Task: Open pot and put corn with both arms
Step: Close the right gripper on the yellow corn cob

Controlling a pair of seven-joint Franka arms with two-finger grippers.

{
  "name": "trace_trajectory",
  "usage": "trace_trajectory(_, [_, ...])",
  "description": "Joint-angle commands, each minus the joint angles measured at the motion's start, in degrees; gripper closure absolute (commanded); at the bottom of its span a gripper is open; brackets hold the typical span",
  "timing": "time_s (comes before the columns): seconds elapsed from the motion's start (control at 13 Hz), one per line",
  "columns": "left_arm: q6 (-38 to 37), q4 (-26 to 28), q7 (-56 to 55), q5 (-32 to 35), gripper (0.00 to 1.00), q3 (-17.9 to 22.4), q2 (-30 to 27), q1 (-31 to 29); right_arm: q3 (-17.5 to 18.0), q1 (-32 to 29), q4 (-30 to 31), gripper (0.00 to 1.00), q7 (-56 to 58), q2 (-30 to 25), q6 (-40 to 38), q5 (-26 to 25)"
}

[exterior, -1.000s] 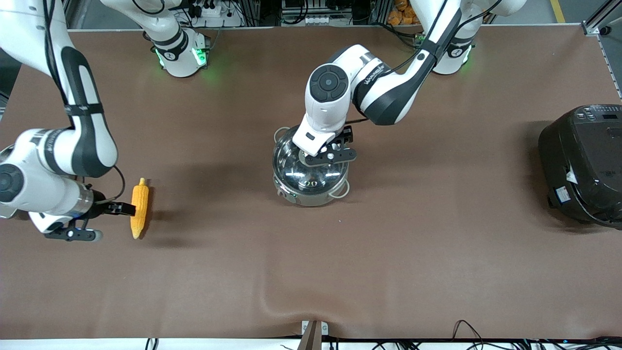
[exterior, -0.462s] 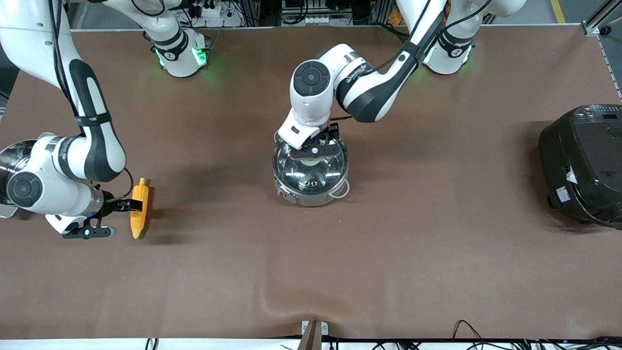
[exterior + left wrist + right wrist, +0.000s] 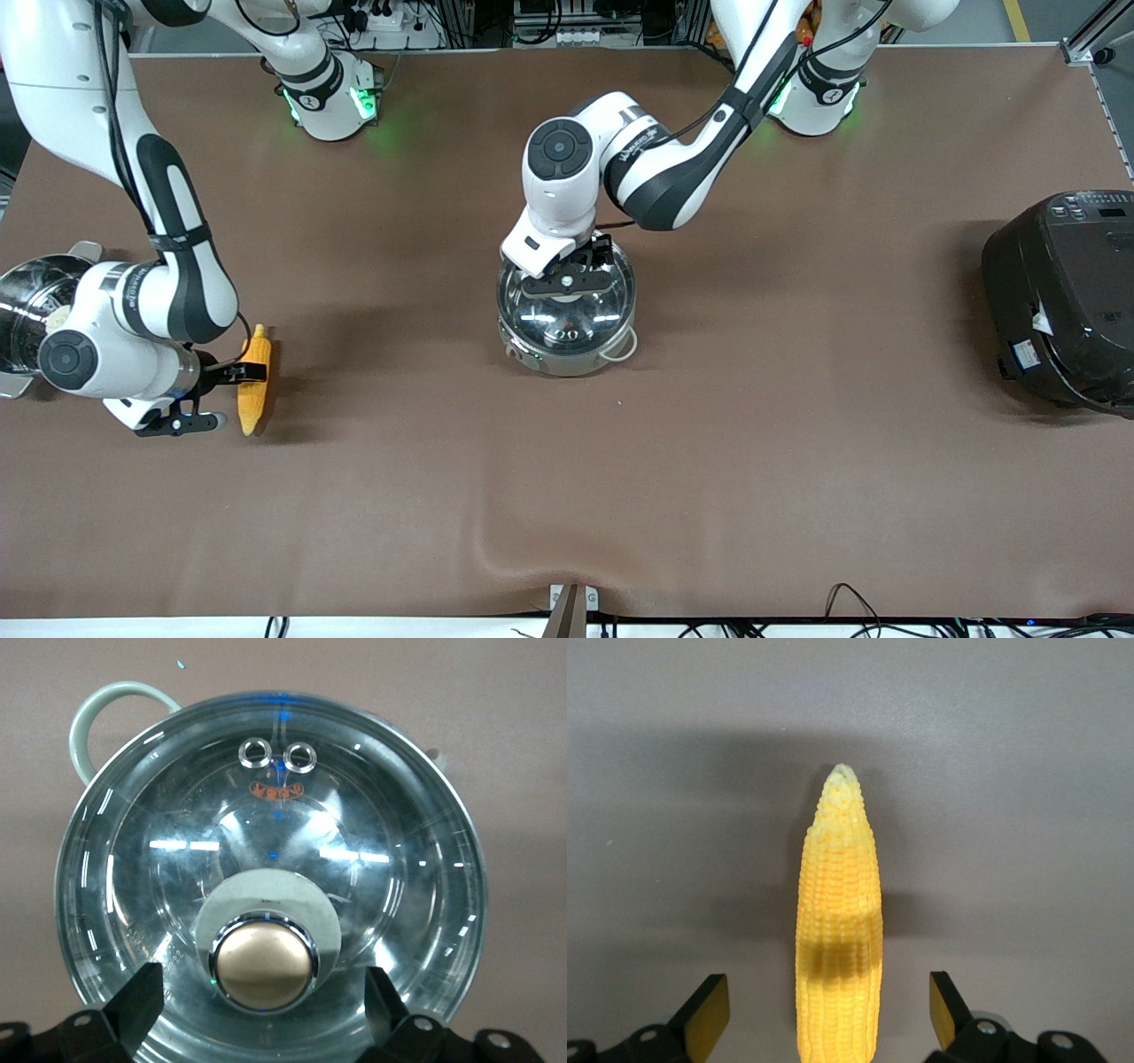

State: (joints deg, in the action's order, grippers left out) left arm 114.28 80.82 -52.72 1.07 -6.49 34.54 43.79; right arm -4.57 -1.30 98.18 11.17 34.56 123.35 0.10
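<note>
Two white robot arms work over a brown desk point(image 3: 709, 425), and both have closed in on their targets over the last second. Taking the pot point(image 3: 567, 306) at the middle of the desk as the landmark: the left gripper point(image 3: 567, 282) has shifted from the pot's edge to sit squarely over the glass lid point(image 3: 266, 877). In the left wrist view its fingers point(image 3: 133, 997) stand wide apart on either side of the round knob point(image 3: 264, 961), not yet touching it. The lid is still on, so a grasp of the knob looks like the next step.

Well away from the pot, toward the right arm's end of the desk, lies the corn point(image 3: 254, 381), flat on the desk. The right gripper point(image 3: 237, 374) has drawn in and now sits at the cob's middle. In the right wrist view its fingers point(image 3: 704, 1010) are spread, one on each side of the cob, with a clear gap to each. The corn appears not yet gripped or lifted.

Counted: two arms, one lidded pot with two pale loop handles, one corn cob. One steel steamer pot point(image 3: 31, 301) shows partly past the corn at the desk's edge, and one black rice cooker point(image 3: 1063, 292) stands well apart from the pot at the left arm's end.
</note>
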Motion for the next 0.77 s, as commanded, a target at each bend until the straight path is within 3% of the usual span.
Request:
trace_trajectory(0.0, [0.07, -1.63, 1.82, 1.39, 0.00, 0.43, 1.14, 0.78, 0.79, -1.60, -0.36, 0.00, 3.50, 1.82, 1.89, -0.54])
trace_trajectory(0.38, [0.07, -1.63, 3.41, 1.39, 0.00, 0.69, 1.14, 0.69, 0.79, -1.87, -0.36, 0.00, 3.77, 3.32, 2.86, -0.45])
trace_trajectory(0.62, [0.59, -1.63, 3.15, 1.39, 0.00, 0.69, 1.23, 0.69, 0.79, -1.51, -0.36, 0.33, 3.77, 3.41, 2.42, -0.54])
trace_trajectory(0.69, [0.94, -1.63, 1.76, 1.22, 0.48, 0.61, 1.23, 0.69, 0.79, -1.43, -0.36, 0.46, 3.69, 3.41, 2.42, -0.45])
